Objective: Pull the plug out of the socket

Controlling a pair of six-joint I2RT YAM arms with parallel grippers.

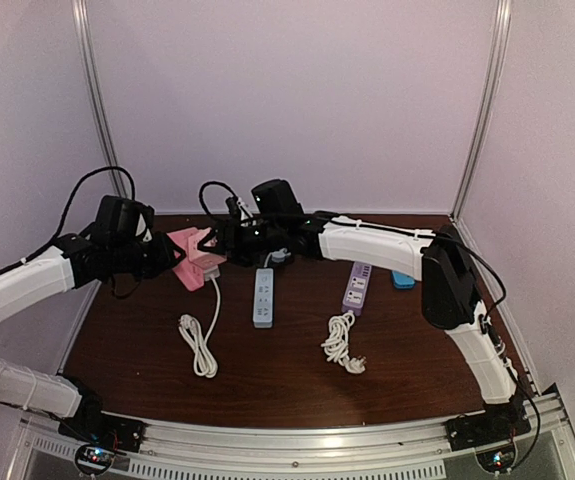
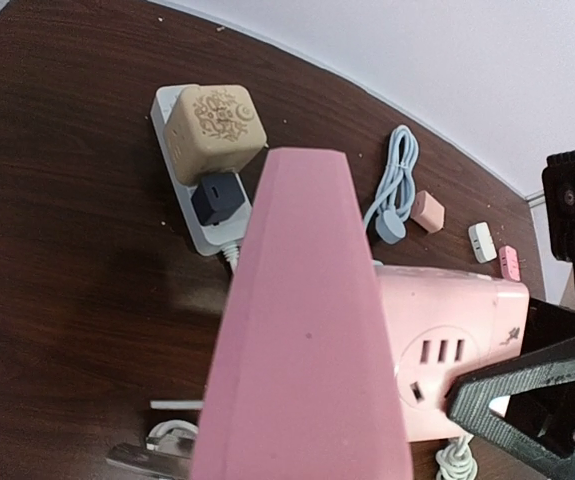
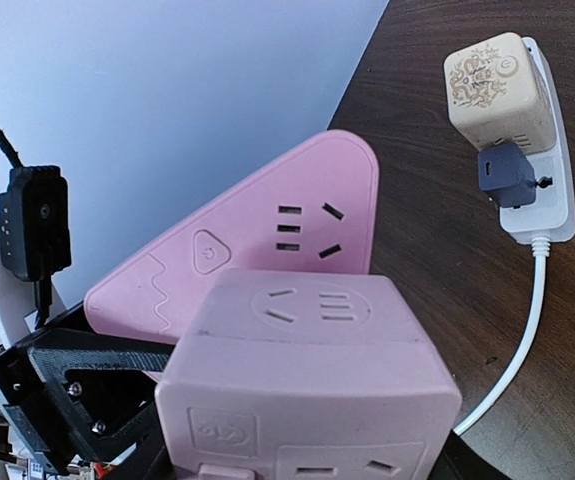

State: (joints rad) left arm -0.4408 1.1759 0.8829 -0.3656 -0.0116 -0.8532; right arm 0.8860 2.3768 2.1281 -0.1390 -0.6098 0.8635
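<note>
The pink wedge-shaped socket [image 1: 189, 262] is held off the desk [image 1: 287, 395] at its far left. The left end effector [image 1: 170, 257] is closed on the socket's tail end, though its fingers barely show. A pink cube plug [image 3: 307, 380] sits on the socket's flat face, and the right end effector [image 1: 224, 243] appears clamped across the cube's sides. One black finger [image 2: 527, 388] lies against the cube in the left wrist view. Both pieces look like hard, smooth, light plastic, so they are stiff but apt to slip. The pins probably bind firmly, so a straight pull away from the face should suit better than a twist. The best hold on the cube would be low on two opposite walls, near the joint. The joint and pins are hidden in every view. In the right wrist view the cube blocks that end effector's own fingers, so how deep the grip goes is unclear. The top view shows the two pink pieces only as a small blur.
</note>
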